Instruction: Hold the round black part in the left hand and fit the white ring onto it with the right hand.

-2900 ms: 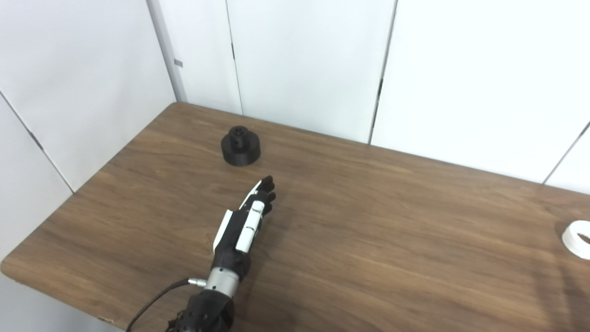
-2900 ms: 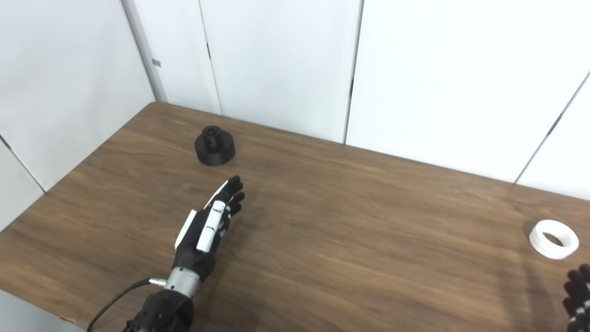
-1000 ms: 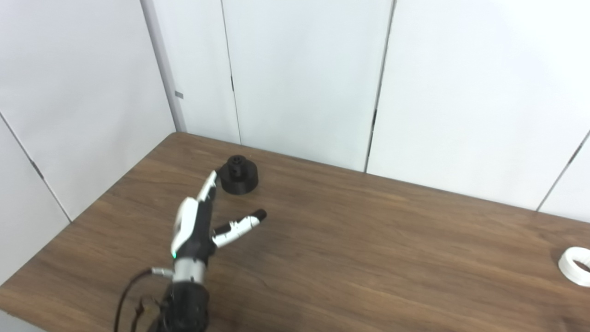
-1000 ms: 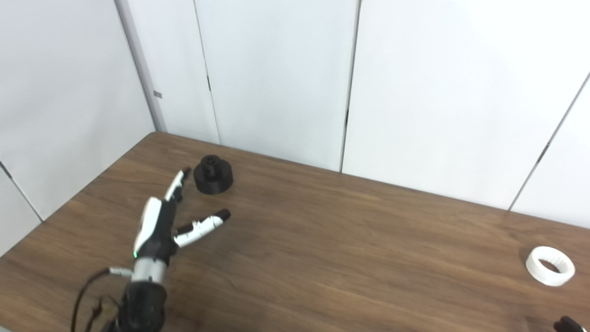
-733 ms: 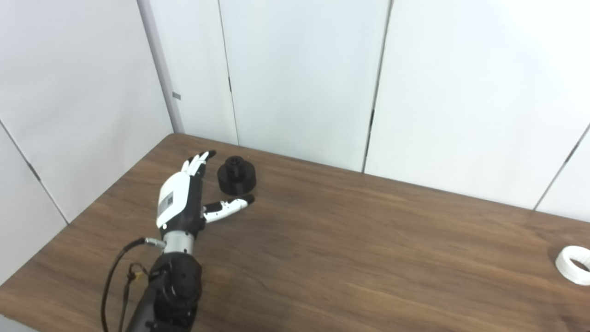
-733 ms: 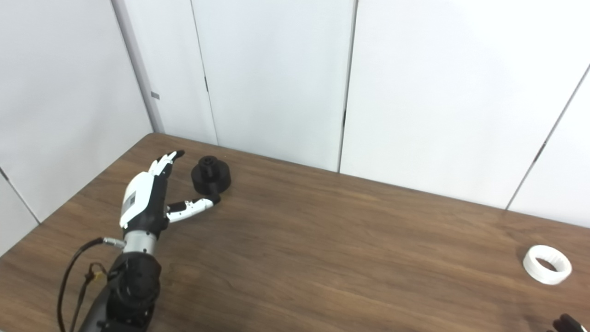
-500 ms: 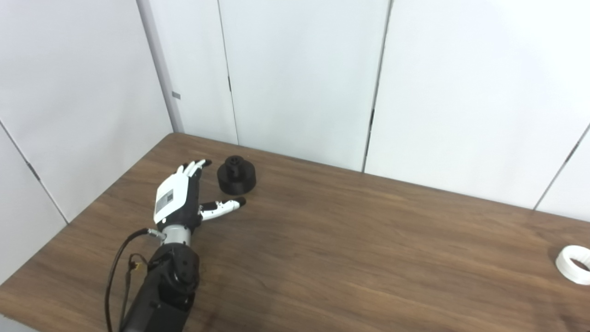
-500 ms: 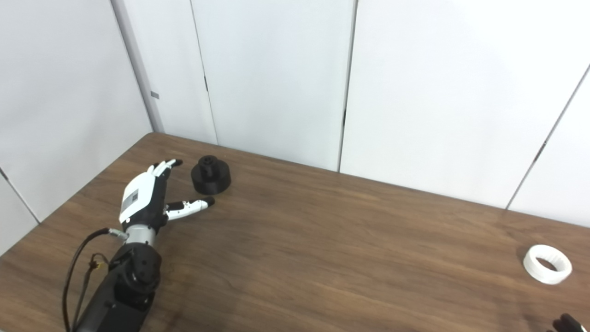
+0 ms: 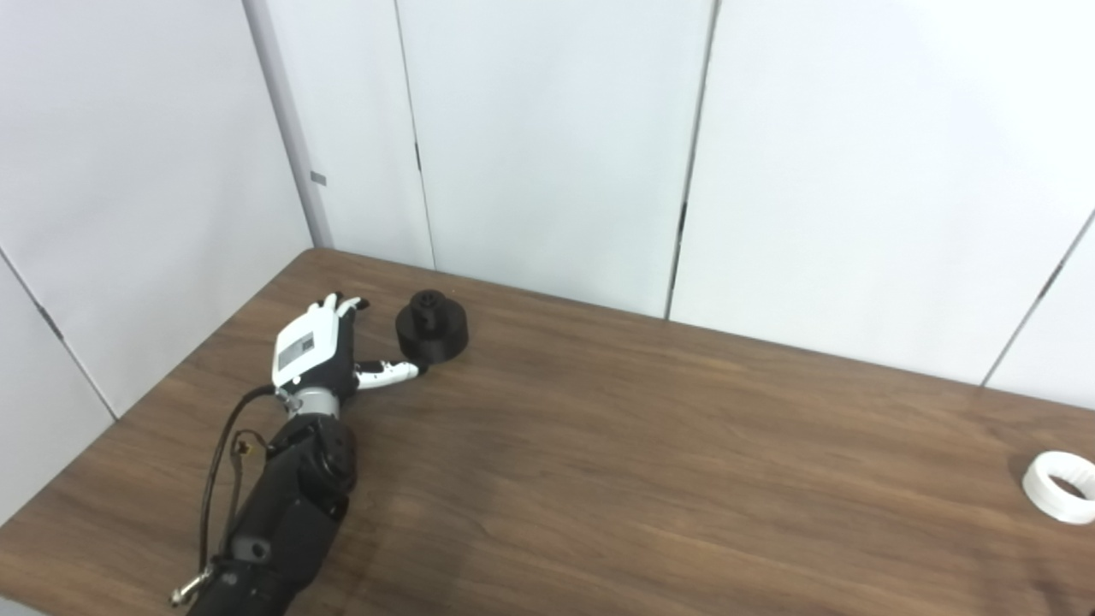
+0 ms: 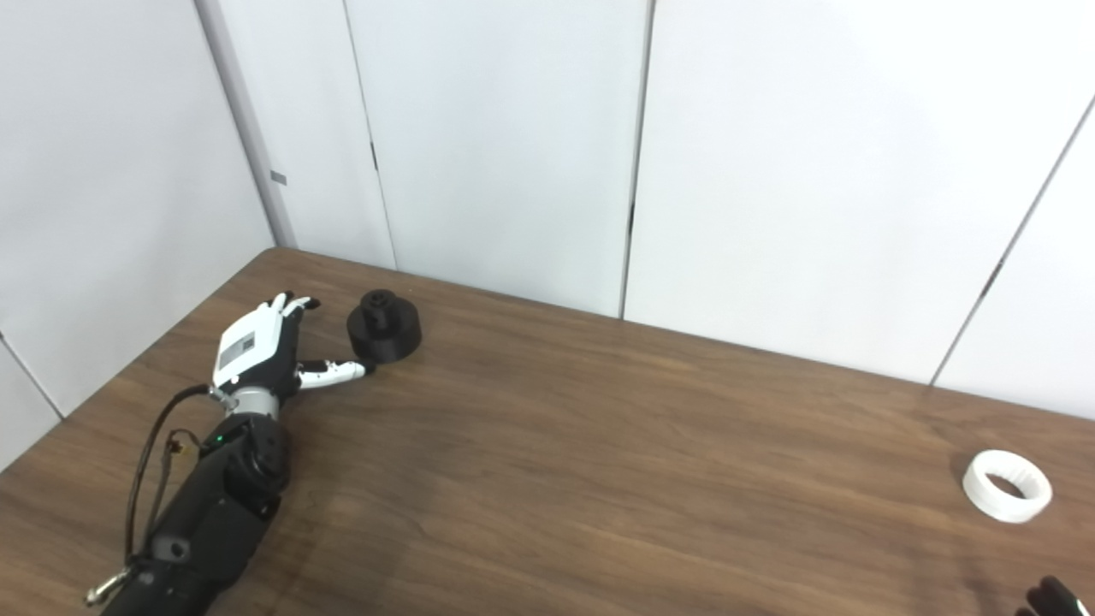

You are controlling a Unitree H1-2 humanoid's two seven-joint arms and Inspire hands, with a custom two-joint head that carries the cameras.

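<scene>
The round black part point(image 9: 432, 325) stands on the wooden table point(image 9: 650, 445) near its far left corner, a small hub on top. My left hand point(image 9: 321, 352) lies just left of it, open, back upward. Its fingers point(image 9: 342, 304) stretch out apart, and the thumb tip reaches the part's near edge. The white ring point(image 10: 1007, 485) lies flat at the far right of the table. Only a dark fingertip of my right hand point(image 10: 1050, 596) peeks in at the bottom right corner of the right eye view, well short of the ring.
White wall panels point(image 9: 547, 137) close off the back and left side of the table. The left arm point(image 9: 274, 522) and its cable lie along the table's left front part.
My left hand has moved forward and left across the table, turned palm down, and settled beside the black part with the thumb at its base. The camera has tilted up slightly.
</scene>
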